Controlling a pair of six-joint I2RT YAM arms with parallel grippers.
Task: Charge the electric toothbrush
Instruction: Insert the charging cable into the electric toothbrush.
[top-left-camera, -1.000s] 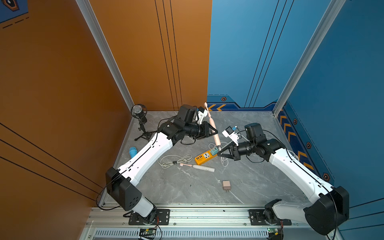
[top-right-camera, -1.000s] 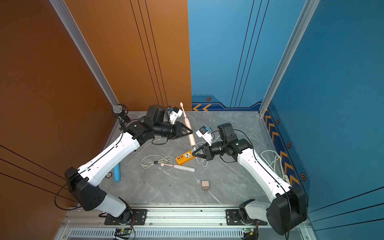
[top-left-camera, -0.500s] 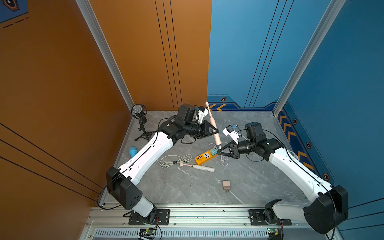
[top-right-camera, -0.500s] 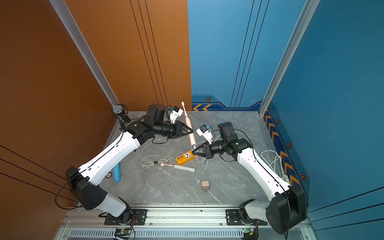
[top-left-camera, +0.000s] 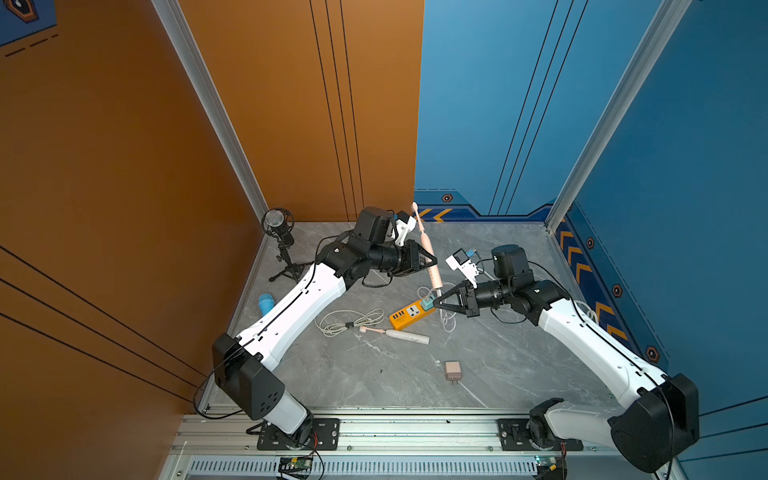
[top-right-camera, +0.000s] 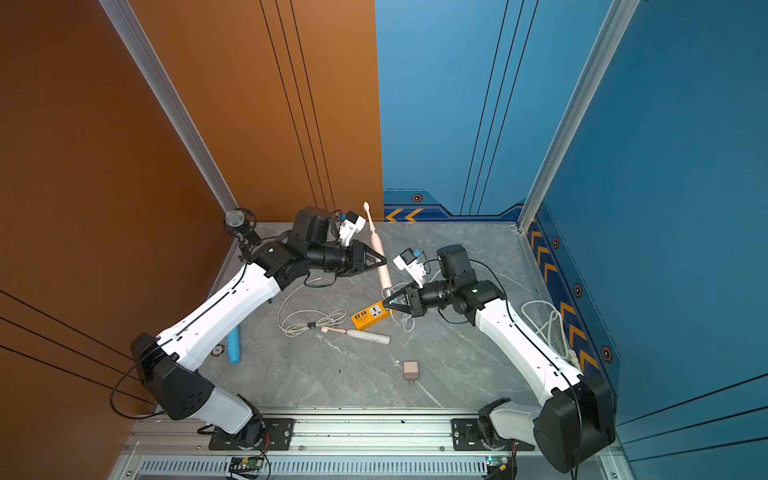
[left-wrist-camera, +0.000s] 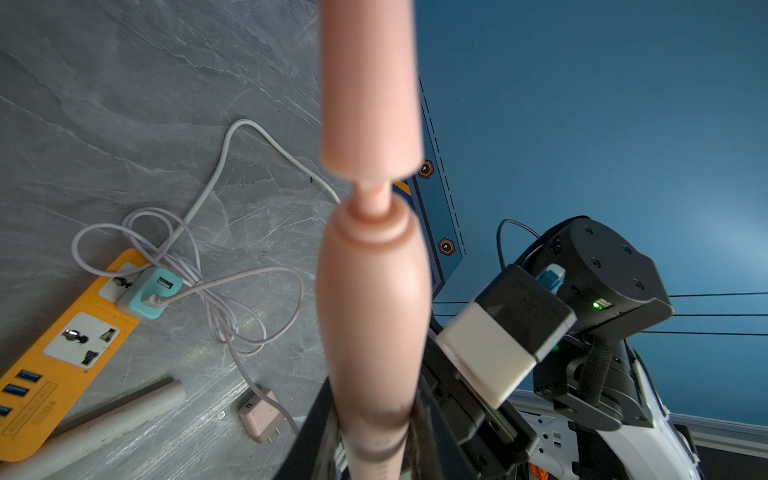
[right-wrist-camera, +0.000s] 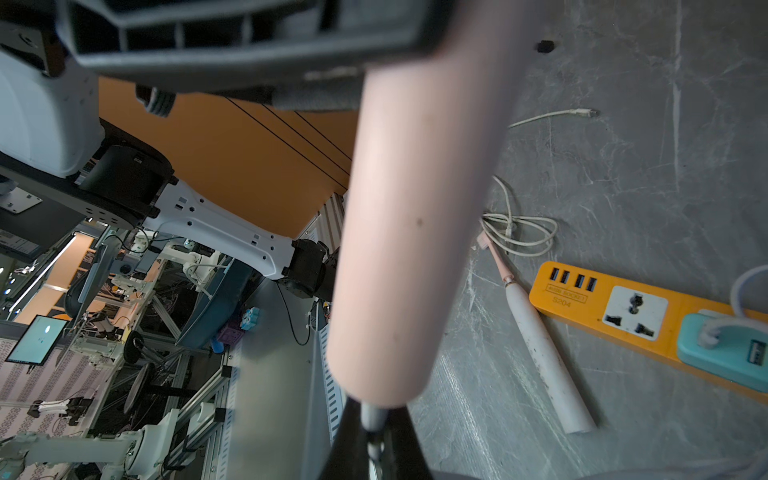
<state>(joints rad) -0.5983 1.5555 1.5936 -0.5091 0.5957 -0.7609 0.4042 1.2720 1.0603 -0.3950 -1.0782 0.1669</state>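
A pink electric toothbrush (top-left-camera: 428, 253) (top-right-camera: 379, 253) hangs tilted above the table with its head up. My left gripper (top-left-camera: 430, 261) (top-right-camera: 382, 261) is shut on its handle. In the left wrist view the toothbrush (left-wrist-camera: 374, 311) rises from between the jaws of the left gripper (left-wrist-camera: 376, 432). My right gripper (top-left-camera: 438, 296) (top-right-camera: 388, 302) (right-wrist-camera: 374, 428) is shut on the charging cable's plug (right-wrist-camera: 372, 415), whose tip meets the base of the toothbrush (right-wrist-camera: 415, 249). The cable runs to a teal adapter (left-wrist-camera: 151, 293) (right-wrist-camera: 723, 345) plugged into the orange power strip (top-left-camera: 409, 313) (top-right-camera: 370, 316).
A white toothbrush (top-left-camera: 399, 334) lies in front of the strip and a coiled white cable (top-left-camera: 349, 322) lies to the left of the strip. A pink wall charger (top-left-camera: 452, 370) sits nearer the front edge. A microphone on a tripod (top-left-camera: 278, 232) and a blue cylinder (top-left-camera: 266, 303) stand by the left wall.
My right gripper with the plug has edged slightly up toward the toothbrush's lower end. The left arm and toothbrush have barely moved.
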